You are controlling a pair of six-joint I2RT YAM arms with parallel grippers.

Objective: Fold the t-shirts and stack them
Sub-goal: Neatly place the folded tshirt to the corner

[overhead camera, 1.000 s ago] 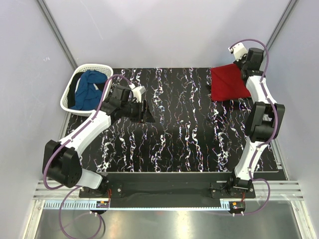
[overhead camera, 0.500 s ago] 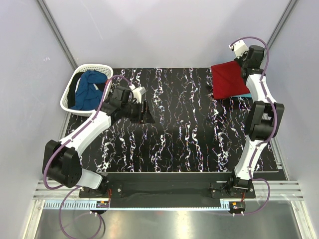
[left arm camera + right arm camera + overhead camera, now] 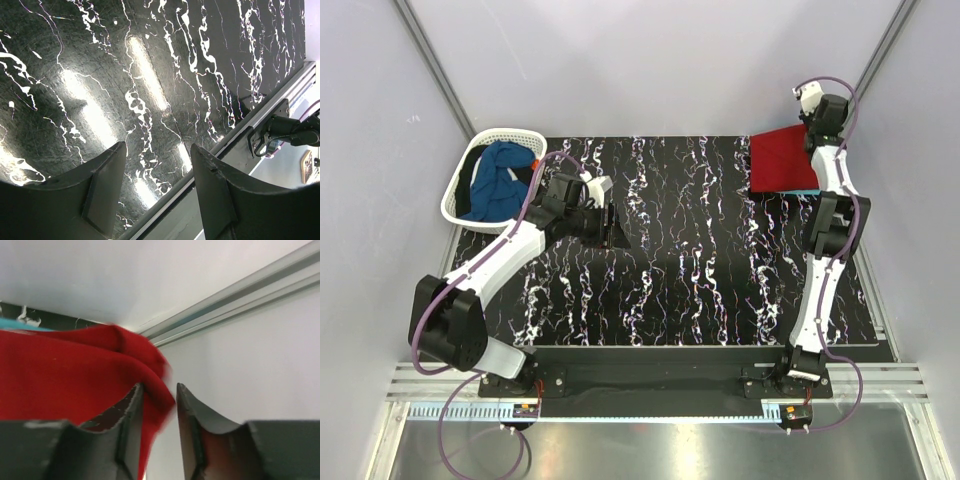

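The deep red t-shirt [image 3: 783, 160] lies folded flat at the table's back right corner, on top of the turquoise t-shirt, of which only a thin edge [image 3: 807, 188] shows. My right gripper [image 3: 812, 127] is at the red shirt's back right corner. In the right wrist view the red cloth [image 3: 60, 375] lies between the parted fingers of that gripper [image 3: 158, 386], against the left finger only, with wall showing beside the right finger. The dark blue t-shirt [image 3: 498, 180] is bunched in the basket. My left gripper [image 3: 614, 224] hangs open and empty over bare table [image 3: 157, 147].
The white lattice basket [image 3: 506, 133] stands at the back left corner. The enclosure wall and its metal rail [image 3: 235, 290] are right behind my right gripper. The table's near edge and frame [image 3: 280, 95] show in the left wrist view.
My right gripper has moved back and to the right, pulling the red shirt's corner with it; the shirt now lies flatter and squarer. The left arm has barely moved.
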